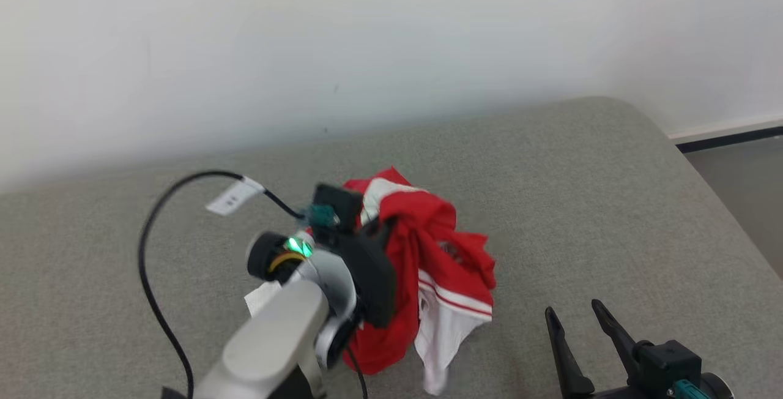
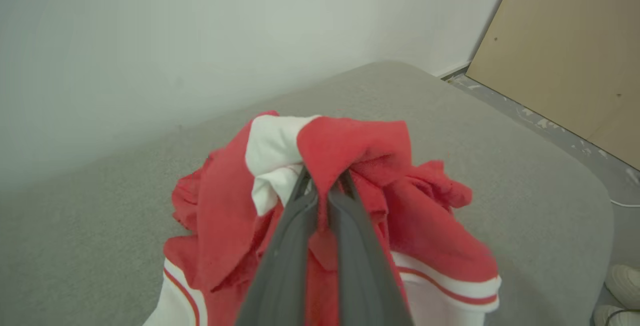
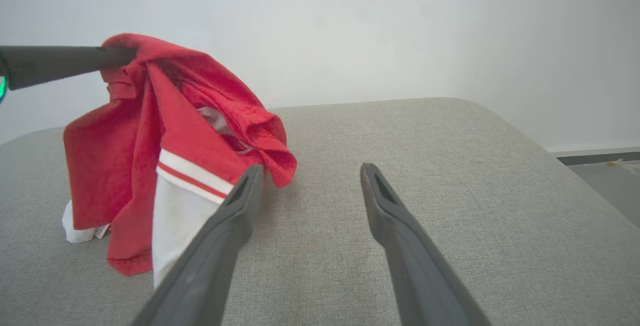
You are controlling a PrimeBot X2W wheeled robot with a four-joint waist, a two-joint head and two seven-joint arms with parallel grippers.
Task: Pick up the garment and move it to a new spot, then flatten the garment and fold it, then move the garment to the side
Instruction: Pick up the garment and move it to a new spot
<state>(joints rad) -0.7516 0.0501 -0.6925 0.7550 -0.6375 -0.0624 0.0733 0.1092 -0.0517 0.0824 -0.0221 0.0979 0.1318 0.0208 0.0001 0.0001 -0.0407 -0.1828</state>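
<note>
Left gripper [image 2: 324,180] is up off the surface with its two long dark fingers pressed together on a fold of the red and white fabric garment [image 2: 220,206] – cloth is pinched right between the tips. In the head view the pale forearm [image 1: 275,338] rises from the bottom edge at lower left, bends at the wrist where a green light [image 1: 298,246] glows, and points the gripper away and to the right. From the right wrist view those fingers [image 3: 70,63] run nearly level, coming in from the left.

The garment [image 3: 120,156] hangs bunched from that grip over the middle of the grey woven padded platform [image 1: 612,203], closer to its near edge than to the far edge along the white wall [image 1: 367,38]. A white panel with a red stripe droops lowest. The bottom folds look to be resting on the platform, though it is hard to be sure they are not just grazing it.

A black cable [image 1: 144,252] with a white tag [image 1: 234,198] loops out to the left of the wrist.

Right gripper [image 1: 572,308] sits low over the near right part of the platform – fingers spread wide, nothing between them, angled up and slightly left in the head view, just beside the garment [image 1: 440,258] and apart from it.
</note>
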